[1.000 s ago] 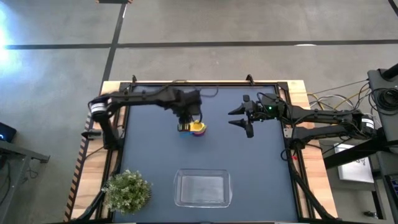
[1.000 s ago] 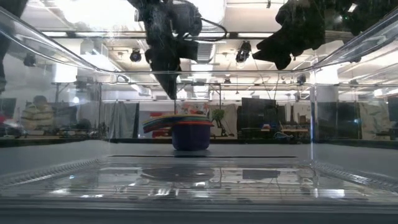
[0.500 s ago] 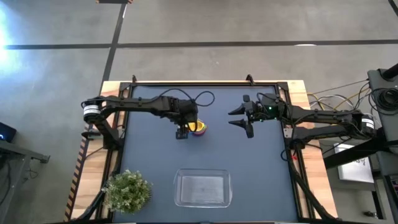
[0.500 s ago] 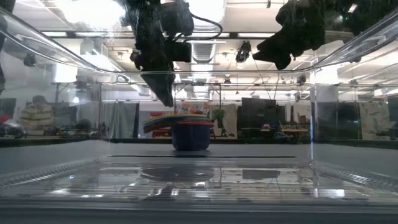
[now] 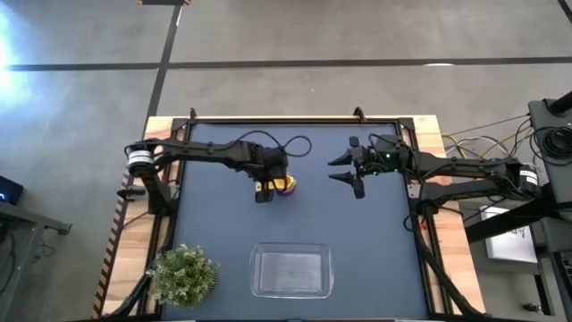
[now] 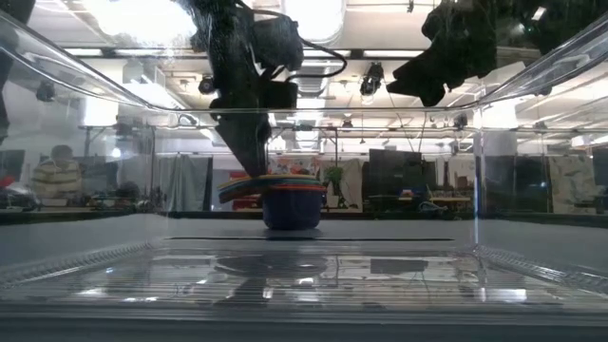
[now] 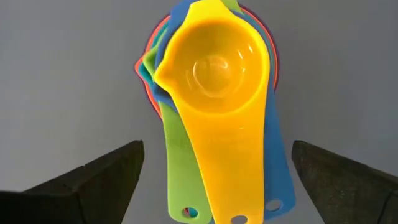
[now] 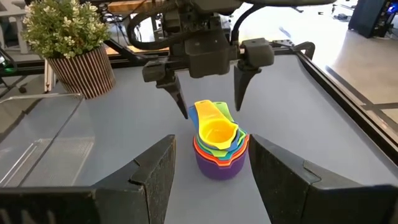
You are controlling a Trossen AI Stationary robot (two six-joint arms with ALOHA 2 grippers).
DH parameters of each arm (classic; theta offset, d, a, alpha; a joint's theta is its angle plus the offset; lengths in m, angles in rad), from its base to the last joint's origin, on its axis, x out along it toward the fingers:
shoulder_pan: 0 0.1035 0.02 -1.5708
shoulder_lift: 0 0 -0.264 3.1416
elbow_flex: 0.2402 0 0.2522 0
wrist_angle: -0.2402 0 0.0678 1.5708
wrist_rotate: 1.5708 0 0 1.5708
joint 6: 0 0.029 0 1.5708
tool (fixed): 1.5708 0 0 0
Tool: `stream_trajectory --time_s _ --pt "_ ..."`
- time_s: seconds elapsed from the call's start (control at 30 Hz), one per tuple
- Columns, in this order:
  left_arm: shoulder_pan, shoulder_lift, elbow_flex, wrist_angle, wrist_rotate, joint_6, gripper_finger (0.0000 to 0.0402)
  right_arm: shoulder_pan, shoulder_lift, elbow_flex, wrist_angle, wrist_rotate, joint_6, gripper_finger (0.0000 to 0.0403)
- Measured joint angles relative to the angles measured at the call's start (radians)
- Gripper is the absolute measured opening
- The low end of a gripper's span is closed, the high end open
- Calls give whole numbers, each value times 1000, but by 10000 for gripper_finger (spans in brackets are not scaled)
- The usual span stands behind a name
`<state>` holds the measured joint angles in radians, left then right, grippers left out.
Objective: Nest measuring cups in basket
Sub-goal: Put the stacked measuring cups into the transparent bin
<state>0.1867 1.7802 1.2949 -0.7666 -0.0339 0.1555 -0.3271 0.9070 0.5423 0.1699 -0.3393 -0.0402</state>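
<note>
Left gripper (image 8: pixel 208 84) is hanging wide open over the nested measuring cups (image 8: pixel 219 149), fingers either side of the handles. It should be dropping squarely before pinching. Right gripper (image 5: pixel 350 170) is idling open nearby; the basket (image 5: pixel 292 270) is sitting well away.

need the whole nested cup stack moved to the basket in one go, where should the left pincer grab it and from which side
Grip the fanned handles, from above. The measuring cups sit nested upright on the table, and their handles overlap flat in one bundle pointing toward the left pincer, which hangs open straddling them. Closing across that bundle probably lifts all the cups; the round bowls look too wide and slippery.
</note>
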Motion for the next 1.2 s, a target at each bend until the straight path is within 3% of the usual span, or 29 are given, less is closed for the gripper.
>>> stream_trajectory --time_s 0.63,1.07,1.2 --pt "54 78 0 -58 2 77 376 0 0 -3 0 0 2 189" --pt "71 79 0 -59 -1 124 213 0 0 -7 0 0 3 189" --pt "71 79 0 -55 0 124 181 0 0 -7 0 0 3 189"
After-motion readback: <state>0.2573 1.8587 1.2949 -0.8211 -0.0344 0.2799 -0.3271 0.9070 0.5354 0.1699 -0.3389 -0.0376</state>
